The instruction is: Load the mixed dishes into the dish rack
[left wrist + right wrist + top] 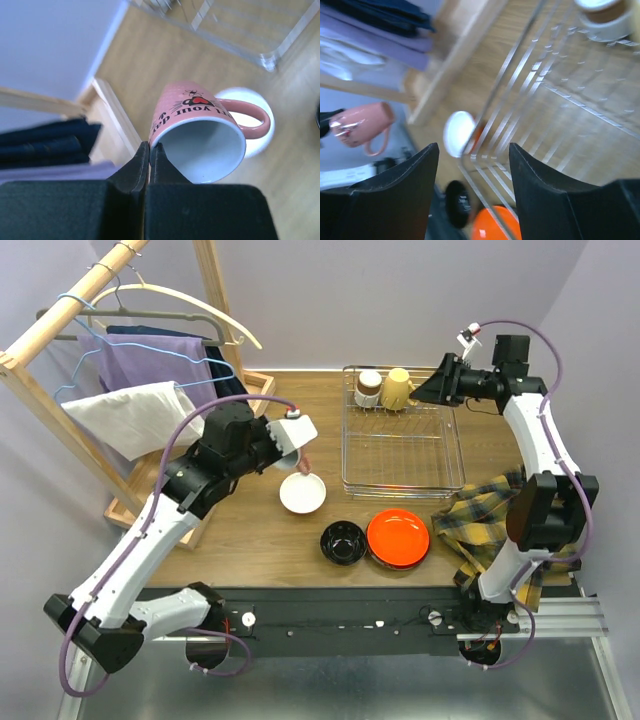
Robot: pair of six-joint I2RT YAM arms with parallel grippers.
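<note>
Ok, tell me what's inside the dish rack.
Two dishes sit in the far left corner of the dish rack: a brown-and-white cup and a yellow mug. The rest shows bare wire. The right gripper hides part of the far right corner.

gripper (149, 146): black fingers pinched together on the mug's rim
mug (195, 112): pink, heart print, mouth facing the camera, handle to the right
bowl (257, 146): white, on the counter (150, 65), partly hidden behind the mug
rack (235, 30): wire corner, top right, blurred
frame (117, 120): pale wood, left of the mug
cloth (47, 142): dark folds, far left
</note>
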